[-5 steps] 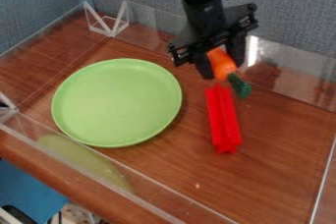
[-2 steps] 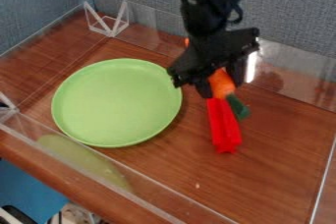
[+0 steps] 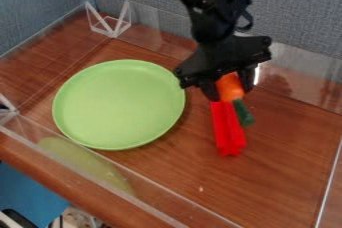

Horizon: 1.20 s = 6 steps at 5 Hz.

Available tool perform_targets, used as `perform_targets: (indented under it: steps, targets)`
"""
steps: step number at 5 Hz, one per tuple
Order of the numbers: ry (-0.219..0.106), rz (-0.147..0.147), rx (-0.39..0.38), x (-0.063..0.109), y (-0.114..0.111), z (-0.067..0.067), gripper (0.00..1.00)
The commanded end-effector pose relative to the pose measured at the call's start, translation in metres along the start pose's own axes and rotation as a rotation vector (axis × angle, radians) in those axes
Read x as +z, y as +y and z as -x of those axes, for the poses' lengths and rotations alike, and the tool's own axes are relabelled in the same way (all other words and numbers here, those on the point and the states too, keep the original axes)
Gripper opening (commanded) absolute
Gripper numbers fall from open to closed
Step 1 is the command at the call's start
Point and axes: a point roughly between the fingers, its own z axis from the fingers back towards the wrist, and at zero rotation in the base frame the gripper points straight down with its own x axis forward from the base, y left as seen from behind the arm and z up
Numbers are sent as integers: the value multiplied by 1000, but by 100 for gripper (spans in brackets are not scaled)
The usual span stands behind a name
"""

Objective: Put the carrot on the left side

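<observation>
The grey wall (image 3: pixel 301 7) filled the back of the scene, beyond the jaws. The brown wooden tabletop (image 3: pixel 187 177) spread out beneath and around them, its grain running in fine lines. Clear panels edged the work area, one of them behind the jaws with a bright glare on it.

The black robot arm (image 3: pixel 218 12) reached in from the top, bending down toward the tabletop and ending in its gripper (image 3: pixel 222 84). From where I stood, the jaws were only a little way open — closed down around the carrot, with its orange body caught between them.

The round green plate (image 3: pixel 119 104) lay flat to the left of the jaws as I looked, its near edge just beside them. Nothing rested on it. The white wire frame (image 3: pixel 108 19) stood farther off, behind the plate and well to the left of the jaws.

The long red bar (image 3: pixel 226 129) lay just below the jaws in my view, ridged and pointing away from them toward the front. The carrot (image 3: pixel 230 88) was the smallest of the lot — held tilted in the jaws, its dark green end angled down past them, over or beside the red bar; I couldn't tell whether the two touched.
</observation>
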Motion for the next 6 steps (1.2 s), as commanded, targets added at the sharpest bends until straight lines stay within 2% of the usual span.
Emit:
perform_targets:
  steps: [1, 3, 5, 6]
  targets:
    - [-14, 17, -77, -1, 1, -10, 0]
    - [-63, -47, -39, -8, -1, -25, 0]
    - [-101, -99, 13, -16, -12, -23, 0]
    - [-108, -120, 40, -18, -11, -23, 0]
